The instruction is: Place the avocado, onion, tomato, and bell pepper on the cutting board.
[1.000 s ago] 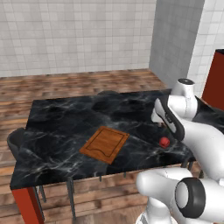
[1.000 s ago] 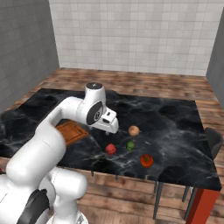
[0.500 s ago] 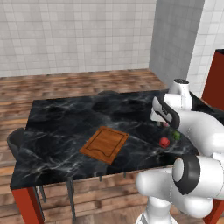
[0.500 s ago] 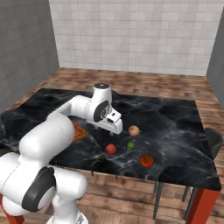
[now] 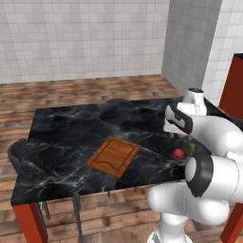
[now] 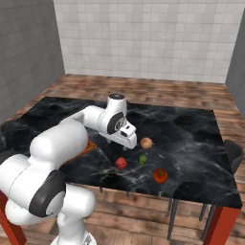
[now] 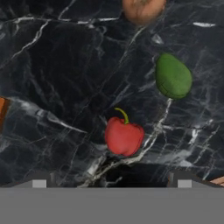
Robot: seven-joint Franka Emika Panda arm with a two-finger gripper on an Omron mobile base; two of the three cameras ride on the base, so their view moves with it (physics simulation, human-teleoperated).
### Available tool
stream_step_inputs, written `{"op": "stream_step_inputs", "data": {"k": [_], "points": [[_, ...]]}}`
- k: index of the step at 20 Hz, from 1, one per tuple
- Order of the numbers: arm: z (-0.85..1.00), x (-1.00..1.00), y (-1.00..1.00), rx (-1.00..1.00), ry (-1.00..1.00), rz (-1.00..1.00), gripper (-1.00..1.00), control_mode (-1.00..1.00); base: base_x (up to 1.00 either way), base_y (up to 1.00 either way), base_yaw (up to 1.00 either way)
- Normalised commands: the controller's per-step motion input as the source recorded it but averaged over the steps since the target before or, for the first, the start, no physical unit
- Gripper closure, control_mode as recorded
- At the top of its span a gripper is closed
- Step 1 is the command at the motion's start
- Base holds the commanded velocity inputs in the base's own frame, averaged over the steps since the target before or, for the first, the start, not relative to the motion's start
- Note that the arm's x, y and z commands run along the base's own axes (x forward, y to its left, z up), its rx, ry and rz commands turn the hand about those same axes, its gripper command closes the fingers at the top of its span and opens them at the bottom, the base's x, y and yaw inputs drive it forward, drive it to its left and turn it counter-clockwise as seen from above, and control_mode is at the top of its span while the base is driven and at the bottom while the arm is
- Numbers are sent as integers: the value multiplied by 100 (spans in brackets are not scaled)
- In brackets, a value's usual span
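Gripper (image 7: 111,183) is being held wide open, grasping nothing, above the bell pepper (image 7: 124,136), with avocado (image 7: 173,76) just beside the pepper, onion (image 7: 142,9) past the avocado, cutting board (image 5: 114,155) well apart.

Avocado (image 6: 142,159) between onion (image 6: 146,142) and tomato (image 6: 160,175), on table (image 6: 191,139).

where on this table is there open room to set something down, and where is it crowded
The cutting board has nothing on it, and the dark tabletop behind and left of it is bare. Crowded: the near corner with bell pepper, avocado, onion, tomato.
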Motion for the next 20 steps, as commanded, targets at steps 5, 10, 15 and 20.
{"op": "stream_step_inputs", "data": {"k": [5, 10, 15, 20], "points": [[-26, 3, 0, 0, 0, -1, -100, -100, 0, 0, 0], [-28, 0, -5, 0, 0, 0, -100, -100, 0, 0, 0], [-25, 0, -9, 0, 0, -1, -100, -100, 0, 0, 0], [-25, 0, -5, 0, 0, -1, -100, -100, 0, 0, 0]]}}
